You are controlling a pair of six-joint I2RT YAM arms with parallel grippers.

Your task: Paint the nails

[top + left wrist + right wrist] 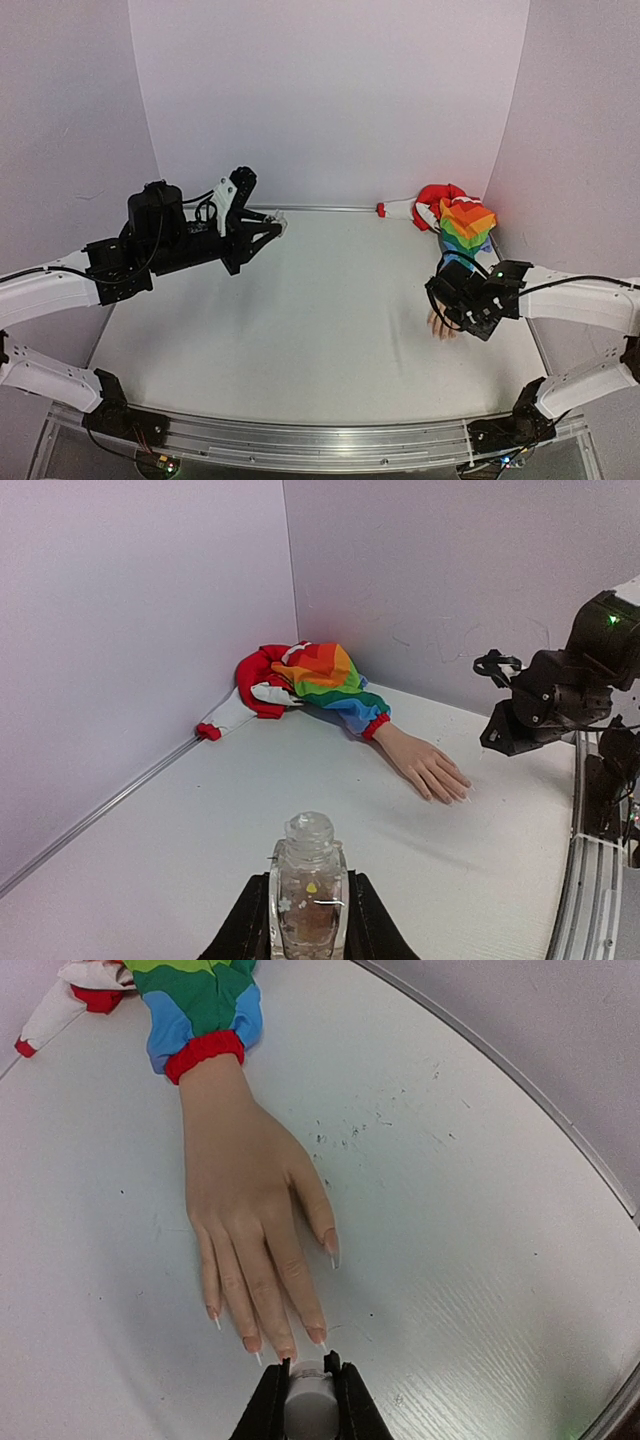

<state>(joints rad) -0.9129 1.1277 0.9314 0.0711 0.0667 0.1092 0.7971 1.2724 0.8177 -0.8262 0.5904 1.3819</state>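
The pale fake hand (245,1190) lies palm down on the table, its rainbow sleeve (200,1010) ending in a red cuff. Its long nails (316,1336) point toward my right gripper (308,1365). That gripper is shut on a small white-grey cylindrical cap (308,1405), held just off the index and middle fingertips; any brush under it is hidden. My left gripper (309,880) is shut on a small clear bottle (310,900), upright and open-necked, far left of the hand (425,765). In the top view the left gripper (272,226) is at the back left and the right gripper (455,310) is over the hand (438,326).
The red and white cloth (430,207) of the sleeve is bunched in the back right corner by the wall. The table's right edge (560,1130) runs close to the hand. The right arm (560,690) shows in the left wrist view.
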